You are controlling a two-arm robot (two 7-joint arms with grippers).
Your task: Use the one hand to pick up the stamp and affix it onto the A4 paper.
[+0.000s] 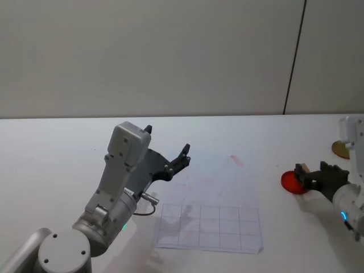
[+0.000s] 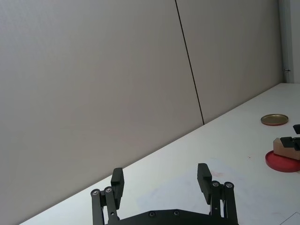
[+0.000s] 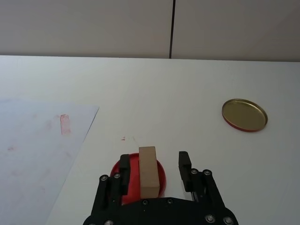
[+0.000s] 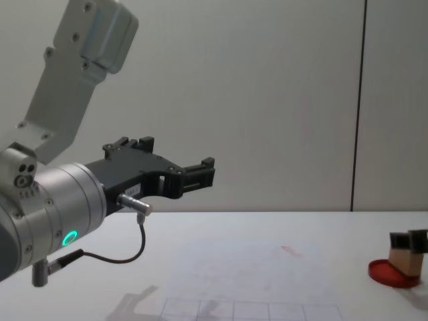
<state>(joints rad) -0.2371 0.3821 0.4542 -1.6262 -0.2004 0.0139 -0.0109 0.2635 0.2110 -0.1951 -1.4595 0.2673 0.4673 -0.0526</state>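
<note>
Noted right tool spread astride stamp standing on red disc toward right edge of surface (left tool aloft, also spread).

So the stamp is a little light-tan wooden block sitting on a red disc near the counter's right edge. The right gripper has its black jaws apart on either side of it. The A4 paper lies flat mid-counter toward the front edge, with grid lines nearest and faint reddish smudges farther back.
</note>
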